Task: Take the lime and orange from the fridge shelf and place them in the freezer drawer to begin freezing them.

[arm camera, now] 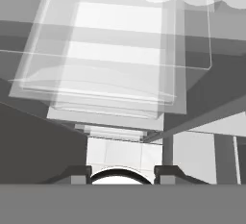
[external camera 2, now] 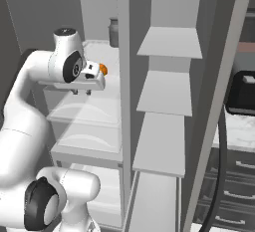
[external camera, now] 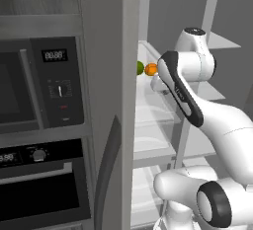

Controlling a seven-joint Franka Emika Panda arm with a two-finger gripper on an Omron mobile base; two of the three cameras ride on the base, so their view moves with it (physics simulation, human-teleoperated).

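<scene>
Lime point(external camera: 140, 67): yellow-green ball on an upper fridge shelf point(external camera: 148, 83), partly cut off by the edge of the fridge wall in the left base view. It sits just beside the orange, on the side away from the arm.

Orange point(external camera: 150, 69): bright orange ball on the same translucent shelf, next to the lime. In the right base view the orange point(external camera 2: 103, 68) peeks out from behind the hand, most of it hidden.

Gripper point(external camera 2: 82, 91): hangs pointing downward in front of the shelf, its hand level with the fruit and just beside the orange, not touching either ball as far as can be seen. In the hand view the fingertips point(arm camera: 77, 174) stand apart with a rounded white, black-rimmed shape showing between them, the jaws spread. Past them the camera looks down through stacked glassy trays, overlapping and hard to separate.

Dark jar point(external camera 2: 114, 32): at the back of the upper shelf, half hidden by the centre divider.

Microwave point(external camera: 29, 86) and oven point(external camera: 39, 184): set in the cabinet beside the fridge, cut off at the picture's left edge.
</scene>
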